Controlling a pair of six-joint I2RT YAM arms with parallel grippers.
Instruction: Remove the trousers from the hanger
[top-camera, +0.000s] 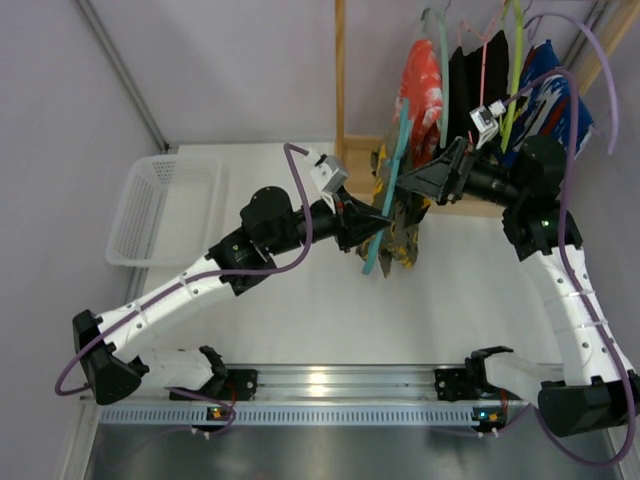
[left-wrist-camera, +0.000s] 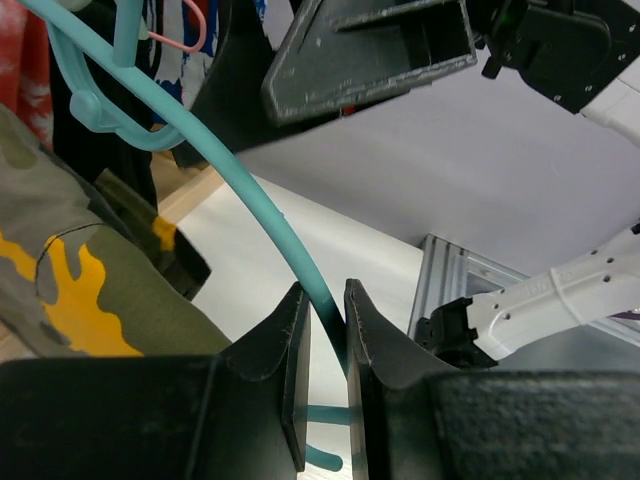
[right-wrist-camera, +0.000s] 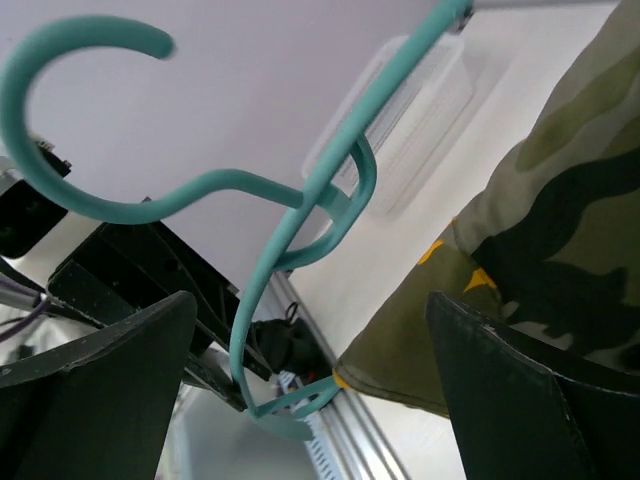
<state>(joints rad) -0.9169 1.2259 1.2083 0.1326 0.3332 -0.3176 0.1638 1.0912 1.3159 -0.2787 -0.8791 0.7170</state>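
Top external: white plastic lattice basket (top-camera: 125, 215) sits on the far left of the white table (top-camera: 300, 310), well apart from both arms. Teal plastic hanger (top-camera: 388, 190) is held over mid table, tilted, long axis running far right to near left. Green-yellow cloth camouflage trousers (top-camera: 405, 235) are draped over it, hanging down on its right side, length roughly along the hanger. Left gripper (top-camera: 368, 238) meets the hanger's near end. Right gripper (top-camera: 405, 185) is just beside the trousers from the right. Wooden rack post (top-camera: 341, 70) at far centre. On the rack to its right hang a red-orange garment with white marks (top-camera: 420, 90), a plain black garment (top-camera: 465, 85) and a blue-white garment (top-camera: 550, 100). Pale grey walls, aluminium rail (top-camera: 330, 380) along the near edge.

Left wrist: left gripper (left-wrist-camera: 327, 330) is clenched on the hanger (left-wrist-camera: 250, 200), the teal bar pinched between both fingers (left-wrist-camera: 290, 340). Camouflage trousers (left-wrist-camera: 90, 280) are at left, just beside the bar. A pink hanger (left-wrist-camera: 190, 35) shows at top.

Right wrist: right gripper (right-wrist-camera: 310, 390) is released, jaws wide apart. Hanger (right-wrist-camera: 300, 220) passes between them untouched, hook at upper left. Camouflage trousers (right-wrist-camera: 540, 200) are against the right finger (right-wrist-camera: 520, 410); cannot tell if they touch. Basket (right-wrist-camera: 420, 130) is blurred behind.
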